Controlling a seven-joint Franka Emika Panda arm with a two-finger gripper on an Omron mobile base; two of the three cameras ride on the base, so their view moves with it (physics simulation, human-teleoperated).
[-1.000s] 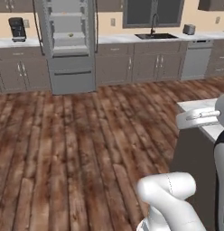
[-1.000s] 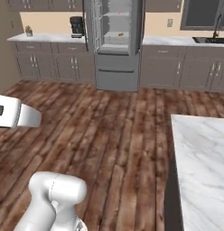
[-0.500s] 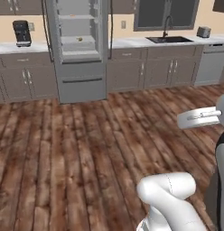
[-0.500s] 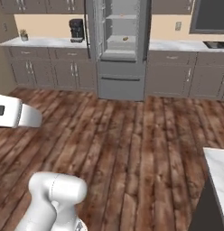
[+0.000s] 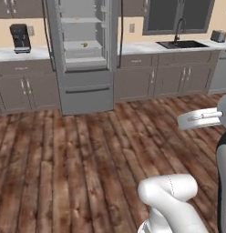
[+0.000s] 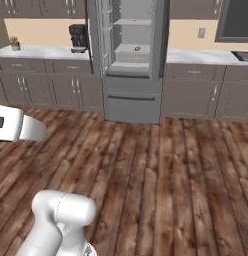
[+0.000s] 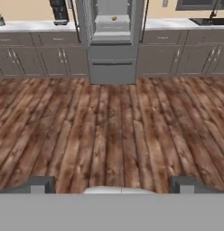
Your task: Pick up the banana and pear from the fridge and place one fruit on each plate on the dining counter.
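The fridge (image 5: 83, 54) (image 6: 132, 60) (image 7: 113, 40) stands across the wooden floor with its upper doors open and white shelves showing. On a middle shelf lies a small yellow fruit (image 5: 84, 44) (image 6: 137, 48) (image 7: 114, 18), too small to tell whether it is the banana or the pear. In the hand view my gripper (image 7: 113, 186) is open, its two dark fingertips (image 7: 41, 185) set wide apart with nothing between them, far from the fridge. The plates and the dining counter are out of view.
Grey cabinets with marble tops flank the fridge. A black coffee machine (image 5: 20, 37) (image 6: 78, 37) stands to its left, a sink (image 5: 181, 44) and toaster (image 5: 218, 36) to its right. Open wooden floor (image 7: 112, 122) lies between me and the fridge.
The whole picture has shifted: the base has moved toward the fridge, which now looks larger and more central. The marble counter edge has slid out of the right base view. The gripper stays open.
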